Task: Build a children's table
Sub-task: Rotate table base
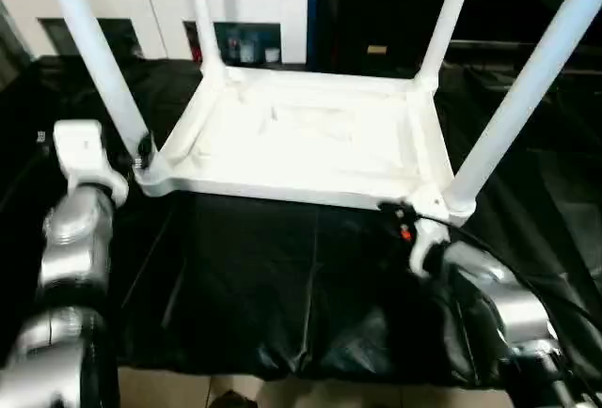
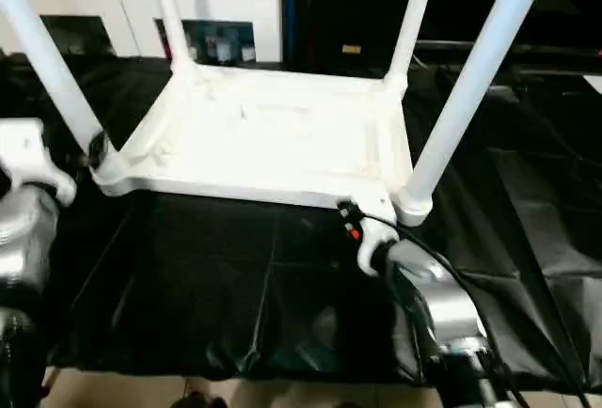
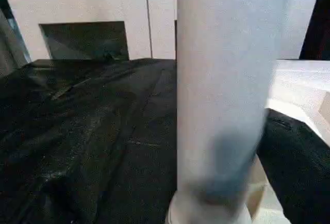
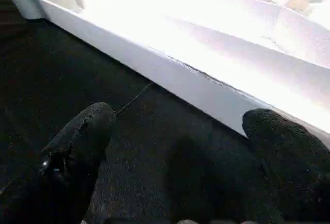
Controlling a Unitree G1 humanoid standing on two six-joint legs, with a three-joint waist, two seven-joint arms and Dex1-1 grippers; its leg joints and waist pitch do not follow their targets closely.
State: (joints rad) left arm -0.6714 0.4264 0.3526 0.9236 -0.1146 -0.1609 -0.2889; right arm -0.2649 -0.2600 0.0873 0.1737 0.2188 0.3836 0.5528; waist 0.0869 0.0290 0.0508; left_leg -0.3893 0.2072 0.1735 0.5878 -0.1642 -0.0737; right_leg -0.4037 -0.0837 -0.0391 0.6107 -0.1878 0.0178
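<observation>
The children's table lies upside down on a black cloth, its white tabletop (image 1: pixel 282 185) showing the ribbed underside. A white leg stands in each corner socket: near left (image 1: pixel 94 51), far left (image 1: pixel 199 13), far right (image 1: pixel 450 13), near right (image 1: pixel 527 88). My left gripper (image 1: pixel 141 152) is at the base of the near-left leg (image 3: pixel 221 90), which rises close in front of the wrist camera. My right gripper (image 4: pixel 178 121) is open just in front of the tabletop's near edge (image 4: pixel 170 77) by the near-right corner. Its two black fingers (image 4: pixel 85 131) are wide apart over the cloth with nothing between them.
A white cabinet (image 1: pixel 169 4) with glass doors stands behind the table at the far left. The black cloth (image 1: pixel 263 276) covers the work surface and ends at a front edge (image 1: pixel 235 370) with light floor below. A black cable (image 1: pixel 470 234) runs along my right forearm.
</observation>
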